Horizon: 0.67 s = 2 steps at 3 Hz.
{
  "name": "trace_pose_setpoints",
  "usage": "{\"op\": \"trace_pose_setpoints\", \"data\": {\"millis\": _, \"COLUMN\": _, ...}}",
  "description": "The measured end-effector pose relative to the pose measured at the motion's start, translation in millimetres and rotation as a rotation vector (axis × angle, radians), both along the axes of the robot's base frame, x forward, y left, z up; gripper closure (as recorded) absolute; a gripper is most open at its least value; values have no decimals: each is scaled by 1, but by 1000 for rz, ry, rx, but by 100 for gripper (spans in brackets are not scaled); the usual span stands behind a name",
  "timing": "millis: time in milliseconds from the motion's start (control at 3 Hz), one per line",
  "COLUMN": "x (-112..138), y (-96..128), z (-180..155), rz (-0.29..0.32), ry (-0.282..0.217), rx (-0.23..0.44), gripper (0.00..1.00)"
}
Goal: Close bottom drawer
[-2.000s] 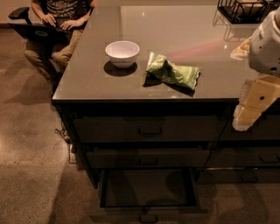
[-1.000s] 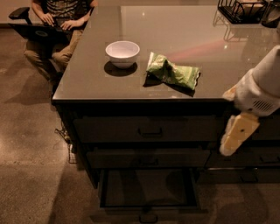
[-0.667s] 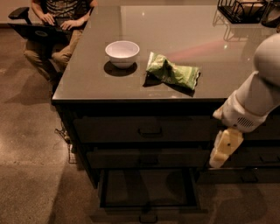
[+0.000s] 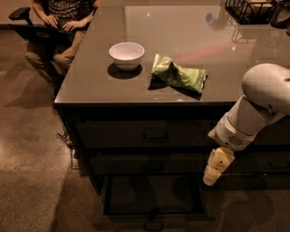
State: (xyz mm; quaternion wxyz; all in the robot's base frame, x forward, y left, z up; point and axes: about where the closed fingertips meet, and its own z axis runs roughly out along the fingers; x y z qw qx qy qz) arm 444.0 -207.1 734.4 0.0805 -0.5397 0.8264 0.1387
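The bottom drawer [image 4: 152,199] of the left stack stands pulled out, its dark inside facing up and its small bar handle [image 4: 153,224] at the lower edge of the view. The two matching drawers above it are shut. My gripper [image 4: 211,176] hangs from the white arm [image 4: 253,108] at the right, pointing down. It sits just beyond the open drawer's back right corner, in front of the cabinet face, with nothing seen in it.
A white bowl [image 4: 126,55] and a green bag [image 4: 178,74] lie on the counter top [image 4: 181,31]. A black wire rack [image 4: 251,11] stands at the back right. A seated person with a laptop [image 4: 56,22] is at the far left corner. Bare floor [image 4: 41,181] lies to the left.
The arm has swung down and to the left, bringing the gripper from counter-edge height to the level of the lower drawers, next to the open drawer. The drawer has not moved.
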Motion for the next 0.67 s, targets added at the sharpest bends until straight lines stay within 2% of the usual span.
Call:
{"op": "trace_pose_setpoints", "data": {"millis": 333, "x": -1, "y": 1, "z": -16, "rz": -58, "ry": 29, "rx": 14, "gripper": 0}}
{"op": "trace_pose_setpoints", "data": {"millis": 667, "x": -9, "y": 19, "z": -63, "rz": -134, "ry": 106, "rx": 55, "gripper": 0}}
